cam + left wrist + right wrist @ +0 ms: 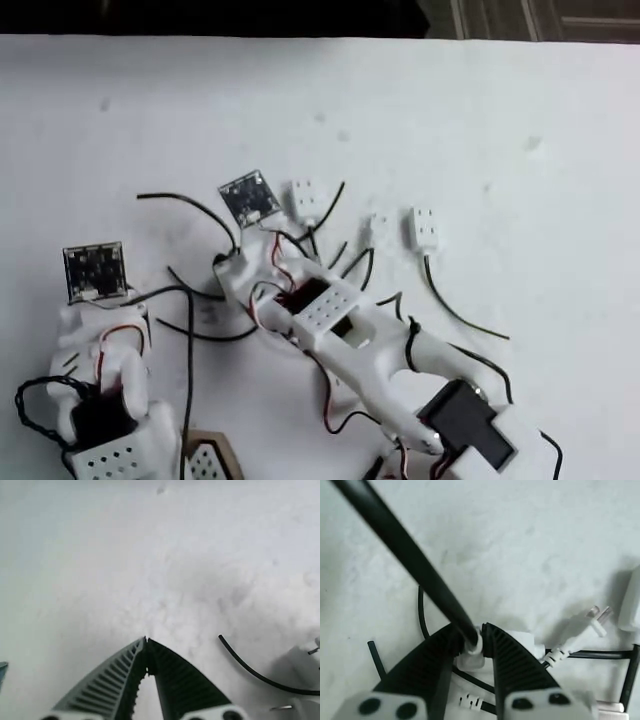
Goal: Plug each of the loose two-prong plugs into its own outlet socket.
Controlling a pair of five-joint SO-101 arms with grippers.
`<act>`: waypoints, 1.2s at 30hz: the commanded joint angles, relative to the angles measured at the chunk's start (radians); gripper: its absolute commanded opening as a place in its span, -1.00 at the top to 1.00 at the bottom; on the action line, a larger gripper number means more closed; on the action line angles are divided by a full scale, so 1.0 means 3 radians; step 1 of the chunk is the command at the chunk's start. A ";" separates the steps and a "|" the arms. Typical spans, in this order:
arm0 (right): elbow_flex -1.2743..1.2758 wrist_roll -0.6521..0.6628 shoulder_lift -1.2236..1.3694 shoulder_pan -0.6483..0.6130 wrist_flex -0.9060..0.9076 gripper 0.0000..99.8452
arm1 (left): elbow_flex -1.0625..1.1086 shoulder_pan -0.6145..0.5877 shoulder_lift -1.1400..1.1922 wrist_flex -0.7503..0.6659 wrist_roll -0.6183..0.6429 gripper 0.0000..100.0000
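A thick black cord (405, 555) runs close past the right wrist camera and down into the right gripper (470, 636). Its two ribbed fingers are clamped on the white plug (469, 652) at that cord's end, low over the middle of the desk (500, 120). Just beside the held one, a loose plug (582, 626) lies across another black cord. Its two metal prongs point away from the gripper toward a white block (631, 600) near it; whether that block is a socket cannot be told from here. From above, two white outlet sockets lie about mid-desk. The first socket (305, 200) sits just beside the right arm's marker board (250, 197). The second socket (427, 228) lies farther toward the right edge, its cord trailing toward the near edge. Between them lies a small white piece (377, 225), too blurred to name. The left gripper (146, 642) hangs over bare desk toward the near left corner, fingers pressed together with nothing between them, and a stray cord (250, 672) lies on the surface near it.
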 commanded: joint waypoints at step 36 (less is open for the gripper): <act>-0.0511 0.1284 0.0703 -0.0084 0.0806 0.97 | -0.0020 -0.0038 -0.0023 0.0020 -0.0036 0.95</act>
